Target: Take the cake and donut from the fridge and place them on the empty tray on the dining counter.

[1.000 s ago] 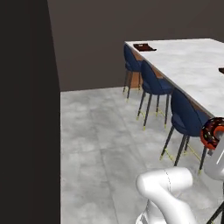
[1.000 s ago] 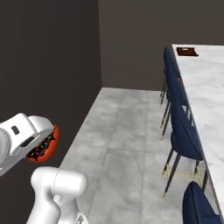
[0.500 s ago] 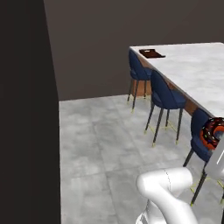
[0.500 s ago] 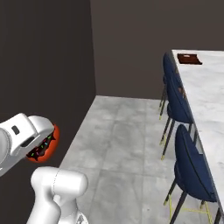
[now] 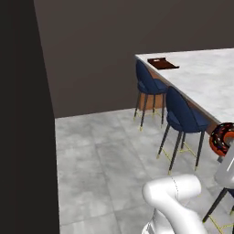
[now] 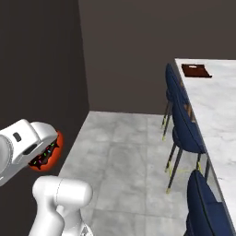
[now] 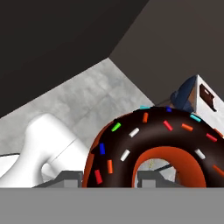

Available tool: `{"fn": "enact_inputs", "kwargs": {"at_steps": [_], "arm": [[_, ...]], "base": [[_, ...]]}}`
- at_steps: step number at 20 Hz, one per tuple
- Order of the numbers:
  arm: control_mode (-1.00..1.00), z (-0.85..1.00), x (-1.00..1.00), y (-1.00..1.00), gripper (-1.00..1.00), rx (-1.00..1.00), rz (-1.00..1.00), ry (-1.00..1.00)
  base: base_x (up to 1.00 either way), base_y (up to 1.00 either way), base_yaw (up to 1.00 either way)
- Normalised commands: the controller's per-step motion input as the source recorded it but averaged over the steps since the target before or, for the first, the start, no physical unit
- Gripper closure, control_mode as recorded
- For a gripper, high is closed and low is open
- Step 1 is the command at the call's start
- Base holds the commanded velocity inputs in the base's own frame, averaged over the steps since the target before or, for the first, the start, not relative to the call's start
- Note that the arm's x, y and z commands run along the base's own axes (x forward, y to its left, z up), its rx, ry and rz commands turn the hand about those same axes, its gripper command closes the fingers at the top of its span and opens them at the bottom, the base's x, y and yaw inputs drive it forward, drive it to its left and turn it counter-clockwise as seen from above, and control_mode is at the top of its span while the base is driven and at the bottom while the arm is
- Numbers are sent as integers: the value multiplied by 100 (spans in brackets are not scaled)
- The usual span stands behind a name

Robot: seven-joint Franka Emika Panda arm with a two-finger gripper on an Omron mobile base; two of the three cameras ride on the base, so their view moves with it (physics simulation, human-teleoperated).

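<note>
Donut [image 7: 148,144] pinched in gripper [image 7: 109,178] jaws; blue stools [image 5: 183,116] line dining counter [image 5: 210,82] before distant tray [image 5: 162,63].

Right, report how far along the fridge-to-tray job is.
Done: the donut is out of the fridge. In hand: the tool grips it, carried beside the arm, toward the tray on the dining counter. Left: set it on the tray at the counter's far end; no cake is on the tray yet.

Donut [image 7: 148,144] glossy glaze; dining counter [image 5: 205,77] polished marble.
</note>
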Motion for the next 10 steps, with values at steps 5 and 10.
{"fn": "enact_inputs", "kwargs": {"at_steps": [5,10], "arm": [[100,0,0,0,100,0,0,0],[100,0,0,0,100,0,0,0]], "base": [[100,0,-18],[100,0,-18]]}}
